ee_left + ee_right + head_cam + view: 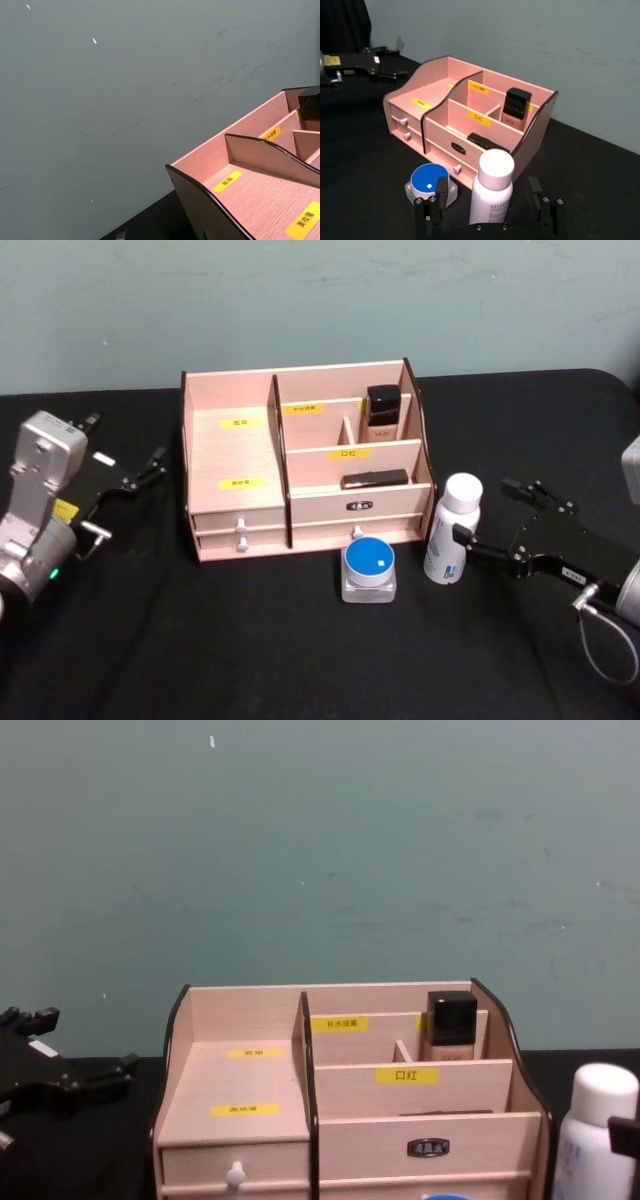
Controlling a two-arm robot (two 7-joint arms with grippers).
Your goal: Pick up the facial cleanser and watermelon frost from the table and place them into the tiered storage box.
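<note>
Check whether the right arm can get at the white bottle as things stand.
Probably yes: the right gripper is open, fingers pointing toward the upright white bottle, nothing between. The tiered storage box and blue-lidded jar stand off to its side. Left gripper is parked.

Pale matt wooden box point(232, 452), glossy white plastic bottle point(452, 530).

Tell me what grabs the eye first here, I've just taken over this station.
The white bottle stands upright just right of the tiered storage box, with the right gripper open just to its right, not yet around it. A blue-lidded jar sits on the black table directly in front of the box. The left gripper rests open, off to the box's left.
</note>
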